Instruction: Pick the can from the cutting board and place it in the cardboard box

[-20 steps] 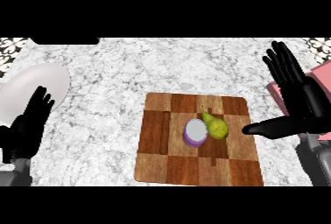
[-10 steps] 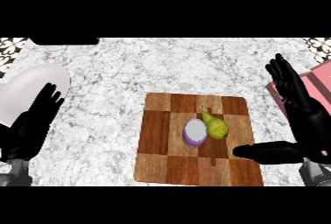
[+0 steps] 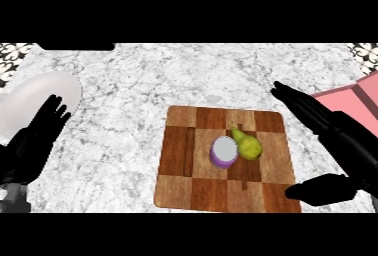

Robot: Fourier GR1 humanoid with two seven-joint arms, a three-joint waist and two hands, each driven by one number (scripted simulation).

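A purple can with a white top stands in the middle of the wooden cutting board. A green pear lies against its right side. My right hand is open at the board's right edge, fingers straight and pointing up-left, and its thumb reaches over the board's near right corner. It touches neither the can nor the pear. The box shows as a pink, open-flapped shape at the right edge, partly behind that hand. My left hand rests open at the far left.
A white plate lies at the left, partly under my left hand's fingers. The marble counter stretches beyond and left of the board. A dark object sits at the far edge.
My right hand has moved nearer, its fingertips swinging left towards the board and its thumb sliding down to the near right corner. The left hand has barely shifted. Can and pear are unmoved.
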